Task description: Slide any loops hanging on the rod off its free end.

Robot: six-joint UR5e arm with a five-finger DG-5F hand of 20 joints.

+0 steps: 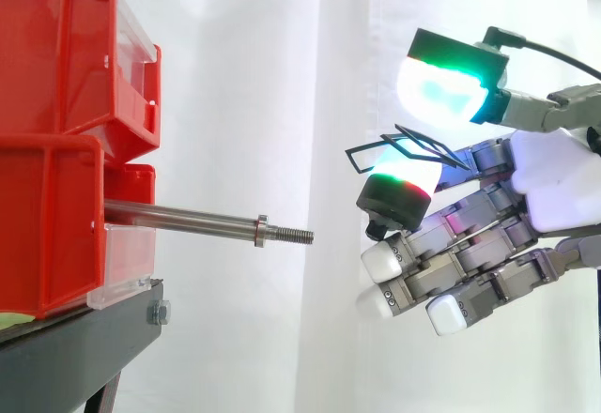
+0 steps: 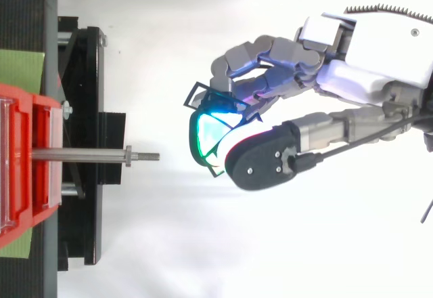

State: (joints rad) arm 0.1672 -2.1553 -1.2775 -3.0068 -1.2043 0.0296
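Note:
A steel rod (image 1: 188,217) sticks out level from the red bins, ending in a nut and a threaded tip (image 1: 293,236); it also shows from above as the rod (image 2: 81,154). Nothing hangs on it. My hand (image 1: 554,188) floats to the right of the free end, well clear of the tip. A thin dark wire loop (image 1: 406,148) rests below a green-glowing pad, on a finger with a red-lit tip. From above the loop (image 2: 203,118) wraps round the glowing pad, with the hand (image 2: 352,74) behind it.
Stacked red bins (image 1: 56,131) with clear label fronts sit on a black stand (image 1: 84,347) at the left. A white curtain (image 1: 282,56) hangs behind. Open space lies between the rod tip and the hand.

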